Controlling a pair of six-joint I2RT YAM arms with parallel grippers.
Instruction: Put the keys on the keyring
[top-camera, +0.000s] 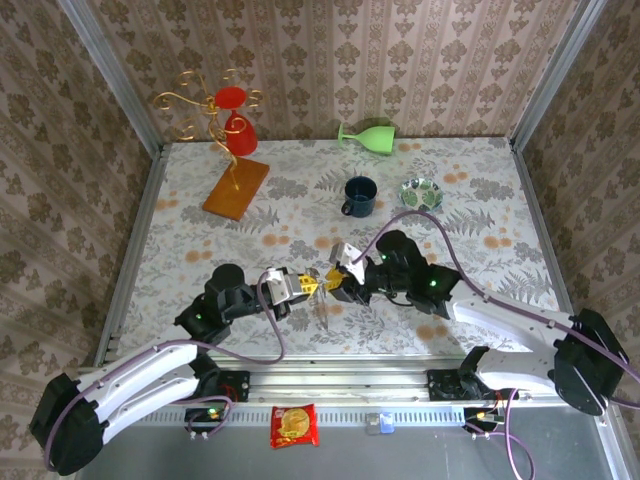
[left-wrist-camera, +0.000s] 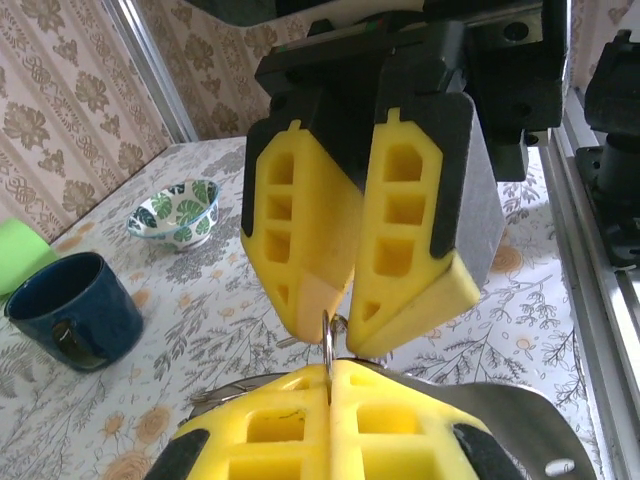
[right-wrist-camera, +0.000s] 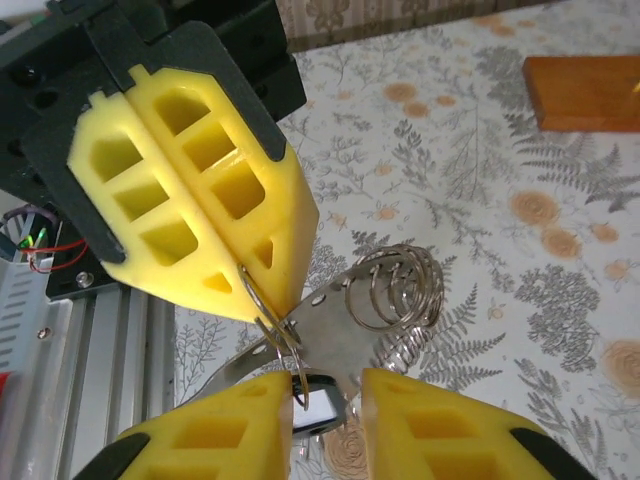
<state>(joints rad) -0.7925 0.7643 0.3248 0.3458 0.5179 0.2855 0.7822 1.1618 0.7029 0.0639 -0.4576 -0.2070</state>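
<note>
Yellow-tipped, the left gripper and the right gripper meet tip to tip over the table from above, with the blue mug well apart, so we have room. At the left wrist, the left pads squeeze the thin keyring tight, and we should hold it steady. At the right wrist, the right pads stand a little apart round the end of a thin wire loop; we cannot tell if they pinch it, so we should go slowly, clear of the rail.

Keyring partly hidden between left jaws
</note>
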